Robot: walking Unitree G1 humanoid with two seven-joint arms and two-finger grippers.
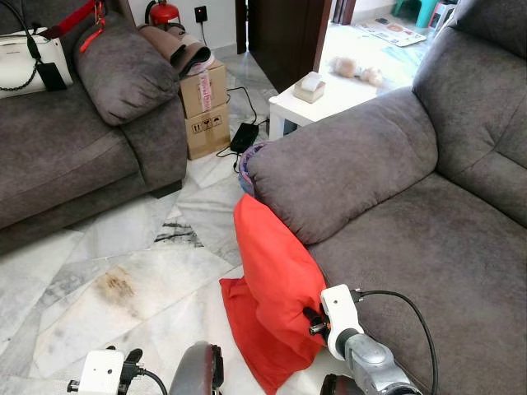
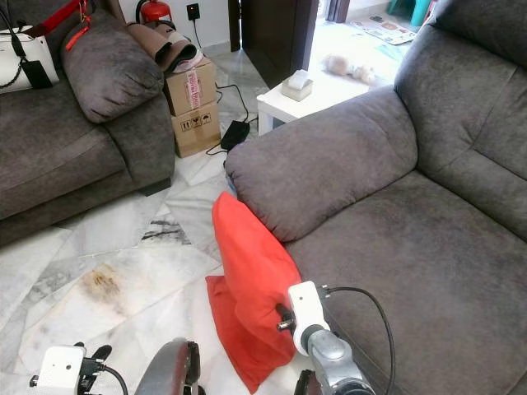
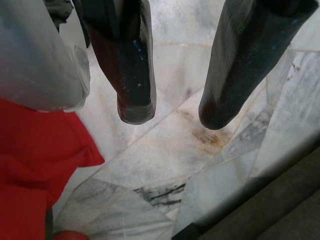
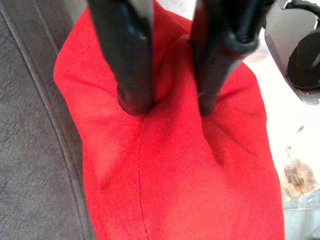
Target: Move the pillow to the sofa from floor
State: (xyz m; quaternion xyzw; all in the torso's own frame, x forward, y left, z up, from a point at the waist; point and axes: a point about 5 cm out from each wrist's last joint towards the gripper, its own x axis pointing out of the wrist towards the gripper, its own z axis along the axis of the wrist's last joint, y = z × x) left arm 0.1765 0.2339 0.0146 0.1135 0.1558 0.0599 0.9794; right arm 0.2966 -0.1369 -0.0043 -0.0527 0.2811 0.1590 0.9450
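Observation:
A red pillow [image 1: 272, 280] stands on edge on the marble floor, leaning against the front of the grey sofa [image 1: 428, 271] just below its armrest [image 1: 346, 164]. My right gripper [image 4: 170, 102] presses into the pillow [image 4: 175, 190], its two black fingers pinching a ridge of the red fabric between them. The right wrist [image 1: 339, 317] sits at the pillow's sofa-side edge. My left gripper [image 3: 175, 112] hangs open over bare floor, with the pillow's corner [image 3: 30, 165] beside it; the left wrist [image 1: 105, 372] is low at the bottom left.
A second grey sofa [image 1: 66, 156] with a white handbag [image 1: 25, 62] stands at the left. Stacked cardboard boxes [image 1: 204, 107], a black charger with cables [image 1: 244, 136] and a white side table [image 1: 317, 103] lie beyond the armrest. A brown stain [image 1: 115, 284] marks the floor.

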